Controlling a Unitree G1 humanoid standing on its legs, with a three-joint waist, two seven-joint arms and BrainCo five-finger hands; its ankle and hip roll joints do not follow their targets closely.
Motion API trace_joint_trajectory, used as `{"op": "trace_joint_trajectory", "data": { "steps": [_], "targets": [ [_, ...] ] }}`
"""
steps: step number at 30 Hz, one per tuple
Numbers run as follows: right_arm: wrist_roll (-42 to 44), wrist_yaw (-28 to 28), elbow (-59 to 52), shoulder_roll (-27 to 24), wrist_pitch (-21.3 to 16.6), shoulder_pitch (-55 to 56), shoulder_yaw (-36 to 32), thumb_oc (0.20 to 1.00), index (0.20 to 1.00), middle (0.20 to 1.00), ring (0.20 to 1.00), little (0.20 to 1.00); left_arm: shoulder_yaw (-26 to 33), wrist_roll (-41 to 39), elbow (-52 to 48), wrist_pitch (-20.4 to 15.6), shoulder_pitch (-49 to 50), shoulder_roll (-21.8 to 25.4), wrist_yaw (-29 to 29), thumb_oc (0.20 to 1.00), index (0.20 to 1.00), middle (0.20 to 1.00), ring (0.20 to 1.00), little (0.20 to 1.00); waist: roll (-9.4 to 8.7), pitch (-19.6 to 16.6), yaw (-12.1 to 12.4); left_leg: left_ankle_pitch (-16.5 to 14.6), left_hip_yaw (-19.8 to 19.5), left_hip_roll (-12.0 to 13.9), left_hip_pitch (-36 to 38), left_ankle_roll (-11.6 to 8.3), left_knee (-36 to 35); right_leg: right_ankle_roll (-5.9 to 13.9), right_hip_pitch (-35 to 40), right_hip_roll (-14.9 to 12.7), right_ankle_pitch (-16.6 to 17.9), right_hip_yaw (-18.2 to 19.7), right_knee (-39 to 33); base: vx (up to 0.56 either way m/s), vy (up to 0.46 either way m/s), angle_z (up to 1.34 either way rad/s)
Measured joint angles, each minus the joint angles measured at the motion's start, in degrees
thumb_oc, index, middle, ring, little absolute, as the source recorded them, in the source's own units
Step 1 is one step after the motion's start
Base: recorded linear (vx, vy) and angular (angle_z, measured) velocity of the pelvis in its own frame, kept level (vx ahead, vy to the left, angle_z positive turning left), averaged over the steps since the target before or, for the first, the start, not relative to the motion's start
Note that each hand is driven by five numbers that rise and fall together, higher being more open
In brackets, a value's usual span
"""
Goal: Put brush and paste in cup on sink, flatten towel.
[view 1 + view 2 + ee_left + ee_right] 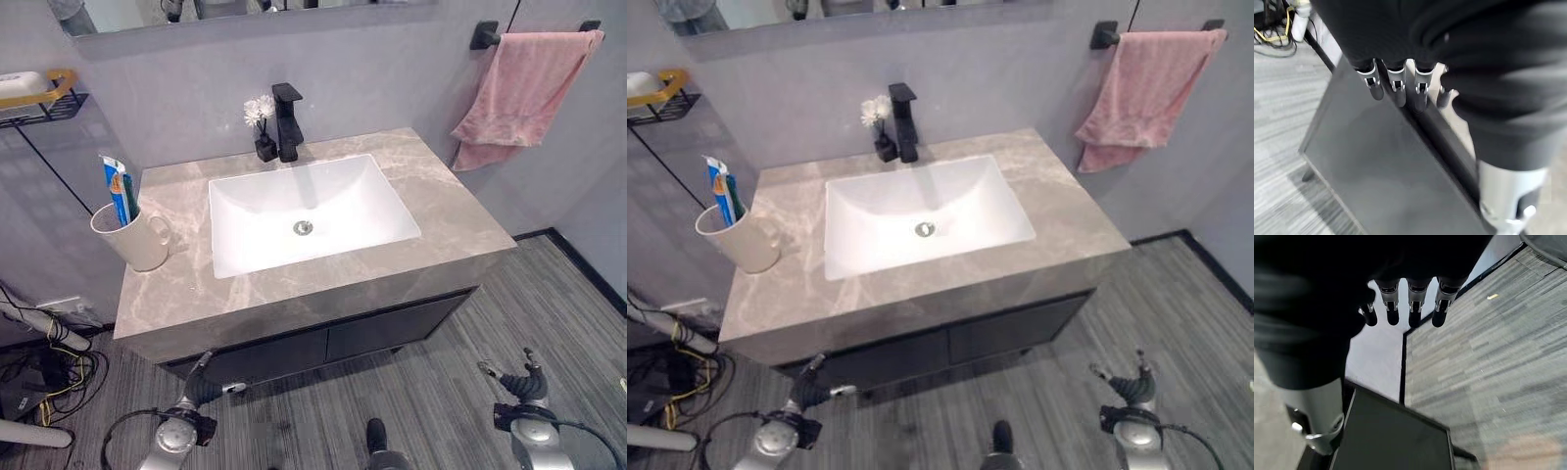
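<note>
A cream cup (137,238) stands on the left of the marble counter (451,211), beside the white sink (245,235). A blue and white paste tube (117,186) stands upright in it, with a green brush (130,197) behind. A pink towel (524,83) hangs bunched and uneven from the black bar (485,36) on the right wall. My left hand (201,387) hangs low before the dark cabinet, fingers (1397,85) straight and holding nothing. My right hand (524,377) hangs low over the floor at the right, fingers (1413,306) straight and holding nothing.
A black faucet (286,119) and a small vase of white flowers (263,125) stand behind the sink. A wire shelf with a soap dish (34,93) is on the left wall. Dark cabinet doors (392,328) are under the counter. Cables lie on the floor at the left.
</note>
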Motion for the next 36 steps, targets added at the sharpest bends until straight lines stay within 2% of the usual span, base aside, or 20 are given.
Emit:
{"op": "trace_joint_trajectory", "data": {
  "steps": [2,4,6,7,8,9,11,16,20,21,25,30,31,36],
  "targets": [
    [-0.24,1.02,0.07,0.14,0.01,-0.03,0.02,1.000,1.000,1.000,1.000,1.000,0.30,-0.34,-2.49,0.07,1.30,0.71,-0.08,1.000,1.000,1.000,1.000,1.000,-0.02,-0.06,0.72,-0.10,-0.02,0.27,0.63,0.08,-0.01,0.68,0.99,0.33,0.21,-0.01,-0.63,0.01,0.019,-0.01],
    [-1.21,1.54,0.91,0.18,-0.04,-0.48,0.41,1.000,1.000,1.000,1.000,1.000,0.53,-0.79,-5.02,0.14,2.79,1.37,-0.65,0.570,0.570,0.570,0.570,0.570,0.16,-0.03,1.32,-0.11,-0.03,0.60,0.66,0.06,-0.06,0.69,1.54,0.71,0.42,-0.21,-1.47,0.01,0.007,0.02],
    [-1.81,2.54,3.12,0.21,0.01,-1.71,1.78,1.000,1.000,1.000,1.000,1.000,0.78,-2.26,-10.46,-0.07,5.23,2.88,-1.83,0.391,0.391,0.391,0.391,0.391,0.26,-0.10,1.40,-0.18,0.07,1.12,0.72,-0.16,-0.13,0.61,1.64,1.22,0.44,-0.19,-1.52,0.01,-0.001,-0.02],
    [-2.12,2.99,5.25,0.36,-0.17,-1.96,2.21,1.000,1.000,1.000,1.000,1.000,0.67,-2.27,-12.90,-0.02,6.32,3.84,-2.88,0.200,0.200,0.200,0.200,0.200,0.22,-0.18,1.70,-0.21,0.12,1.28,0.88,-0.39,-0.31,0.53,1.68,1.41,0.32,-0.21,-1.51,0.01,-0.022,-0.03],
    [-2.13,3.51,7.35,0.45,-0.01,-2.63,2.58,1.000,1.000,1.000,1.000,1.000,0.58,-2.26,-15.03,-0.09,7.08,4.78,-3.50,0.200,0.200,0.200,0.200,0.200,0.16,-0.20,1.97,-0.28,0.18,1.43,0.98,-0.58,-0.34,0.50,1.73,1.56,0.29,-0.20,-1.52,0.01,-0.060,-0.03],
    [-1.75,4.84,11.89,1.50,0.33,-3.18,2.33,1.000,1.000,1.000,1.000,1.000,0.77,-1.94,-22.41,-0.05,9.34,8.85,-5.87,0.200,0.200,0.200,0.200,0.200,0.18,-0.27,2.61,-0.40,0.09,1.88,1.12,-0.79,-0.37,0.22,2.13,1.87,-0.12,-0.25,-1.71,0.00,-0.040,0.01],
    [-0.22,5.94,15.59,2.75,0.30,-2.40,2.31,1.000,1.000,1.000,1.000,1.000,1.79,-2.31,-28.43,-0.24,10.78,12.71,-7.81,0.200,0.200,0.200,0.200,0.200,0.28,-0.59,3.10,-0.43,-0.13,2.37,1.47,-0.95,-0.38,0.09,2.67,2.13,-0.29,-0.46,-1.99,-0.02,-0.054,0.02],
    [3.81,8.89,25.56,6.77,1.46,-0.95,2.73,1.000,1.000,1.000,1.000,1.000,3.55,-11.18,-33.63,-2.06,10.46,11.95,-10.51,0.200,0.200,0.200,0.200,0.200,0.63,-2.64,3.28,-0.41,-1.66,3.63,0.44,-1.57,-0.41,-0.01,2.51,2.96,-1.07,-1.86,-2.00,-0.01,-0.063,0.10],
    [4.00,11.03,27.27,7.06,1.60,1.12,4.94,1.000,1.000,1.000,1.000,1.000,6.91,-18.09,-37.62,-2.37,10.57,11.90,-11.26,0.200,0.200,0.200,0.200,0.200,0.48,-3.03,3.67,0.30,-3.23,5.00,-0.58,-2.60,-0.36,-0.77,2.48,4.12,-1.56,-3.74,-2.00,0.00,-0.061,0.25],
    [3.32,11.22,27.65,7.05,1.58,1.52,5.00,1.000,1.000,1.000,1.000,1.000,10.12,-19.21,-38.13,-2.40,10.84,11.95,-11.14,0.200,0.200,0.200,0.200,0.200,0.56,-3.09,3.84,0.34,-3.51,5.41,-0.85,-2.67,-0.36,-0.99,2.57,4.42,-1.73,-4.55,-2.00,0.00,-0.070,0.11],
    [-0.33,12.50,28.43,6.96,1.68,2.89,6.28,1.000,1.000,1.000,1.000,1.000,16.88,-20.67,-35.62,-2.86,11.03,11.97,-8.84,0.200,0.200,0.200,0.200,0.200,1.24,-2.99,4.13,0.76,-4.98,5.74,-1.72,-3.28,-0.15,-1.42,2.57,4.62,-2.08,-5.95,-2.00,0.00,-0.025,0.20],
    [-5.13,13.45,28.61,6.96,1.70,2.78,9.68,1.000,1.000,1.000,1.000,1.000,18.66,-20.69,-31.85,-3.00,10.79,11.80,-7.37,0.200,0.200,0.200,0.200,0.200,2.87,-3.24,4.23,0.76,-5.54,5.79,-2.89,-3.27,-0.14,-1.38,1.70,4.62,-2.20,-6.39,-2.00,-0.01,-0.001,0.06],
    [-6.88,13.50,28.85,6.95,1.76,2.79,10.10,1.000,1.000,1.000,1.000,1.000,18.60,-20.70,-30.88,-3.12,10.48,11.15,-7.12,0.200,0.200,0.200,0.200,0.200,3.77,-3.06,4.09,0.99,-5.89,5.85,-3.57,-3.61,-0.10,-1.45,1.16,4.69,-2.14,-6.48,-2.01,-0.04,0.019,0.01],
    [-9.59,13.56,28.90,6.67,2.79,1.97,11.87,1.000,1.000,1.000,1.000,1.000,18.64,-22.49,-28.07,-3.42,6.74,10.29,-6.29,0.200,0.200,0.200,0.200,0.200,4.75,-2.71,4.10,1.38,-5.85,6.05,-5.66,-3.80,-0.08,-1.67,-1.21,4.85,-1.82,-6.46,-1.97,-0.01,0.007,0.00]
  ]
}}
